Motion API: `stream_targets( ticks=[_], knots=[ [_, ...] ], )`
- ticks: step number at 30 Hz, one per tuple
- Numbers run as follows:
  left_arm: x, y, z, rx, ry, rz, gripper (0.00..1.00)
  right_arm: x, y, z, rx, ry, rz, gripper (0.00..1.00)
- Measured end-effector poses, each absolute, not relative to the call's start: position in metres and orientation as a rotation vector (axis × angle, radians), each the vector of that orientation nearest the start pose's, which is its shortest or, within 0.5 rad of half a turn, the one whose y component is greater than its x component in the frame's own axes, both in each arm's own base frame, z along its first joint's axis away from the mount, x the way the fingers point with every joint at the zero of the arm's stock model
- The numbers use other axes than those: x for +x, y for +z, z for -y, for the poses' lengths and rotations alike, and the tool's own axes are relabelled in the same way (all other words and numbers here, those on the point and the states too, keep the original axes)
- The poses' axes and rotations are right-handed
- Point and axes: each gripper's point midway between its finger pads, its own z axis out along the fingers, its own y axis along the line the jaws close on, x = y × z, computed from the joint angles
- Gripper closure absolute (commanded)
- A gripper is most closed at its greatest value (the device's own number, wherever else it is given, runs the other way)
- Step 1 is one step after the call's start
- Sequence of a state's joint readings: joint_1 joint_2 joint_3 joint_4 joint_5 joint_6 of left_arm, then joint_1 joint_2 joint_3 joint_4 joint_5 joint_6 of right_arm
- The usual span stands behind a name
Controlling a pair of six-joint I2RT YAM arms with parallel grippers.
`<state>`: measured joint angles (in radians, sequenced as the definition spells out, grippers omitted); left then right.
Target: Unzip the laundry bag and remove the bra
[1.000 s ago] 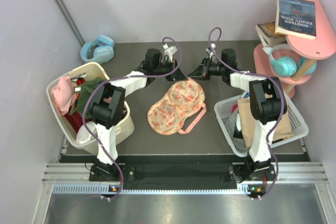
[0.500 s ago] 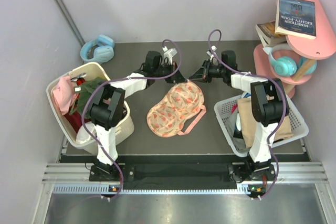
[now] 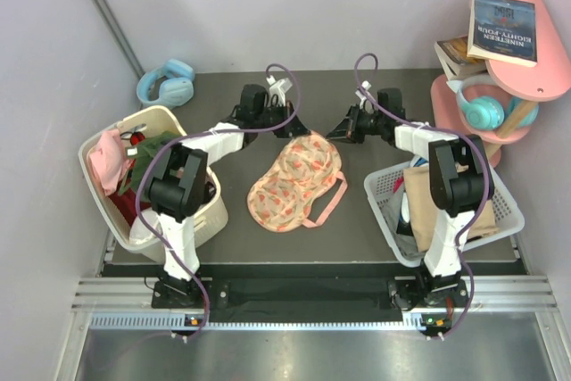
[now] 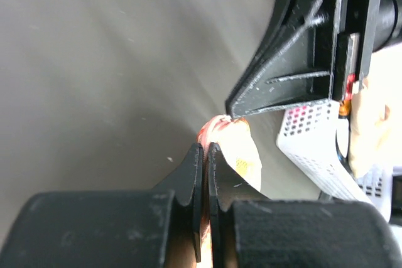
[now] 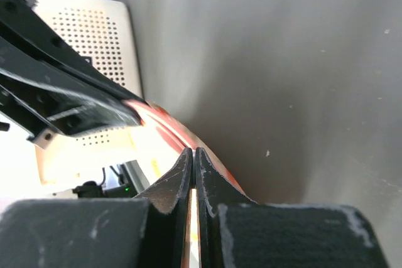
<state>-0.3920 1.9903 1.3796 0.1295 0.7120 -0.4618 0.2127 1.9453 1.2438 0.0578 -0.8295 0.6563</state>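
The laundry bag point(image 3: 297, 180), cream-peach with an orange print and a pink loop strap point(image 3: 326, 205), lies zipped between the arms on the dark table. My left gripper point(image 3: 293, 128) is at its far end, shut on the bag's edge point(image 4: 242, 152), which shows as a thin pink strip between the pads. My right gripper point(image 3: 335, 129) meets the same end from the right. It is shut against the pink zip trim point(image 5: 164, 123) with the fingertips pressed together. In the left wrist view the right gripper point(image 4: 301, 61) hangs just beyond my left gripper point(image 4: 205, 149). The bra is hidden.
A cream basket point(image 3: 212, 213) with pink and green clothes stands at the left. A white mesh basket point(image 3: 382, 192) with tan cloth stands at the right. Blue headphones point(image 3: 167, 83) lie at the back left. A pink shelf point(image 3: 535, 86) holds books and teal headphones.
My right gripper has shut at the bag's far end. The bag's far lobe has been drawn in a little and the whole bag sits slightly further left. The left gripper stays shut.
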Motion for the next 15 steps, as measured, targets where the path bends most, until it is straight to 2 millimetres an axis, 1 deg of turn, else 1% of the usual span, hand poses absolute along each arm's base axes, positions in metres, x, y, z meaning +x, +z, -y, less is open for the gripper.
stream_targets(
  ticks=[7, 12, 13, 14, 15],
  knots=[
    [0.446, 0.140, 0.300, 0.315, -1.179, -2.131, 1.00, 0.421, 0.111, -0.237, 0.020, 1.335, -2.344, 1.00],
    [0.453, 0.137, 0.294, 0.254, -1.136, -2.146, 1.00, 0.429, 0.122, -0.237, 0.001, 1.310, -2.333, 1.00],
    [0.456, 0.136, 0.292, 0.242, -1.120, -2.148, 0.96, 0.431, 0.124, -0.237, -0.004, 1.304, -2.330, 1.00],
    [0.457, 0.135, 0.291, 0.232, -1.108, -2.152, 0.69, 0.433, 0.127, -0.237, -0.008, 1.300, -2.328, 1.00],
    [0.458, 0.134, 0.290, 0.227, -1.100, -2.154, 0.60, 0.434, 0.128, -0.237, -0.015, 1.295, -2.326, 1.00]
  ],
)
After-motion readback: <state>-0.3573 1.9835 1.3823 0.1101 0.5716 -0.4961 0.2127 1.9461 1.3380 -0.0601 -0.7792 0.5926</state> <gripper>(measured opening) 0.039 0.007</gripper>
